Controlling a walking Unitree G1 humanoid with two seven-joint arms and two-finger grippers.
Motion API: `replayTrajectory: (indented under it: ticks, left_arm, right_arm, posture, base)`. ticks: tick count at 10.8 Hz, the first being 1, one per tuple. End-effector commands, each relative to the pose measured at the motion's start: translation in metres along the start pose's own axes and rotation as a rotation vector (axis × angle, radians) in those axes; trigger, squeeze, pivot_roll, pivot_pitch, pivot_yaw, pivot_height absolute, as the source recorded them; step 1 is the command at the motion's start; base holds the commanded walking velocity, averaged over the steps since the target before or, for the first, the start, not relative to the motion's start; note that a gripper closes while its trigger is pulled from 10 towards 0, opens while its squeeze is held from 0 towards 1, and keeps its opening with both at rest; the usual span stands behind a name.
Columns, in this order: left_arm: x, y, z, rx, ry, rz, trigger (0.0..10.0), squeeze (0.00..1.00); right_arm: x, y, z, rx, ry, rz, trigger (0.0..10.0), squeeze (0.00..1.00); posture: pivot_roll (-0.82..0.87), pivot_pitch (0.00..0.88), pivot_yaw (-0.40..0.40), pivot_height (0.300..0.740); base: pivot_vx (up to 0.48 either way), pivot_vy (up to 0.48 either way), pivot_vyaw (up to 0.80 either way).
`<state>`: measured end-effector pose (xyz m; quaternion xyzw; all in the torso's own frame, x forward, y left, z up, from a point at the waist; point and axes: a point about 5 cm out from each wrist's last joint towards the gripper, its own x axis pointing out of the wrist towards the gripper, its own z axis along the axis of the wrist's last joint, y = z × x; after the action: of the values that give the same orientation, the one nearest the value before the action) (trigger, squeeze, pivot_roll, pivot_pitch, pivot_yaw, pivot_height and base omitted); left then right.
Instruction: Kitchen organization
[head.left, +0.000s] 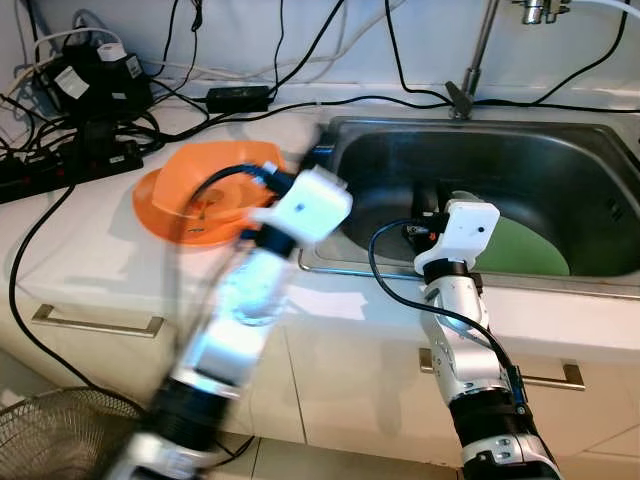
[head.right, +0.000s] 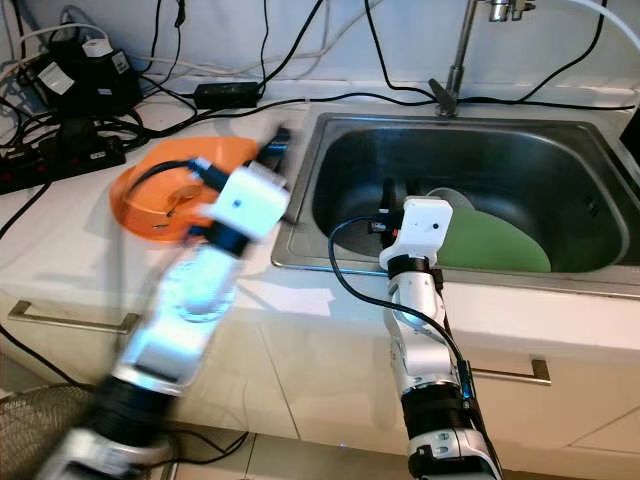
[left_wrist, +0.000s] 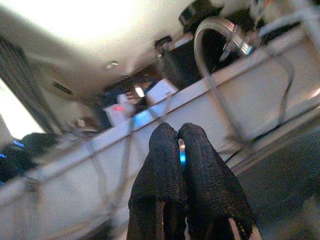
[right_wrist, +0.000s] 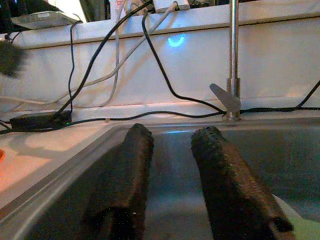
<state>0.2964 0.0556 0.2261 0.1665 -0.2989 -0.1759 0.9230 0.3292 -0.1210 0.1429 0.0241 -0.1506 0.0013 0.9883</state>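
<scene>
Right wrist view looks along the right gripper (right_wrist: 172, 145), jaws apart with bare steel basin showing between the knitted-looking black fingers (right_wrist: 125, 175), and nothing held. It hovers inside the near edge of the sink (head.left: 560, 150), a brushed stainless tub with rounded corners. Down in it lies a flat matte green plate (head.left: 525, 250) with a pale bowl-like thing (head.left: 462, 198) just behind. My read: the green plate is the next pick, so come in low at its rim and pinch the thin edge, because a flat disc on smooth steel will skate. Over on the white desk (head.left: 90, 240), glossy orange plates (head.left: 175, 195) sit stacked. The left gripper (left_wrist: 179, 145) sweeps blurred above the sink's left corner, jaws together, empty.
</scene>
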Motion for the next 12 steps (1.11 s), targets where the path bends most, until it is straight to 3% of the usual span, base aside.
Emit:
replayTrajectory:
  ticks: [1, 2, 3, 4, 6, 8, 12]
  left_arm:
    - [0.002, 0.005, 0.006, -0.064, -0.013, 0.011, 10.0, 0.0]
    - [0.003, 0.001, 0.008, -0.206, -0.005, 0.004, 10.0, 0.0]
    - [0.005, 0.0, 0.011, -0.271, -0.019, -0.021, 10.0, 0.0]
    - [0.005, 0.002, 0.012, -0.306, -0.027, -0.023, 10.0, 0.0]
    - [0.003, 0.01, 0.009, -0.454, 0.009, 0.003, 10.0, 0.0]
    - [0.003, 0.008, 0.008, -0.552, 0.019, -0.016, 10.0, 0.0]
    - [0.0, 0.003, 0.008, -0.609, 0.04, -0.083, 10.0, 0.0]
  right_arm:
    - [-0.001, 0.0, -0.005, -0.027, 0.02, 0.005, 10.0, 1.0]
    - [0.002, -0.003, -0.004, -0.141, 0.012, 0.02, 10.0, 1.0]
    - [0.004, -0.005, -0.002, -0.207, -0.002, 0.04, 10.0, 0.0]
    - [0.006, -0.006, 0.0, -0.231, -0.014, 0.047, 10.0, 0.0]
    - [0.01, -0.001, 0.011, -0.353, -0.096, 0.128, 10.0, 0.0]
    - [0.012, 0.005, 0.017, -0.395, -0.134, 0.167, 10.0, 0.0]
    - [0.013, 0.015, 0.02, -0.391, -0.16, 0.21, 10.0, 0.0]
  posture:
    - [0.09, 0.0, 0.054, 0.74]
    - [0.09, 0.0, 0.054, 0.74]
    - [0.09, 0.0, 0.055, 0.74]
    - [0.09, 0.0, 0.053, 0.74]
    - [0.09, 0.0, 0.054, 0.74]
    - [0.09, 0.0, 0.053, 0.74]
    - [0.08, 0.0, 0.058, 0.74]
  base:
    - [0.0, 0.0, 0.0]
    - [0.0, 0.0, 0.0]
    - [0.0, 0.0, 0.0]
    - [0.0, 0.0, 0.0]
    - [0.0, 0.0, 0.0]
    - [0.0, 0.0, 0.0]
    - [0.0, 0.0, 0.0]
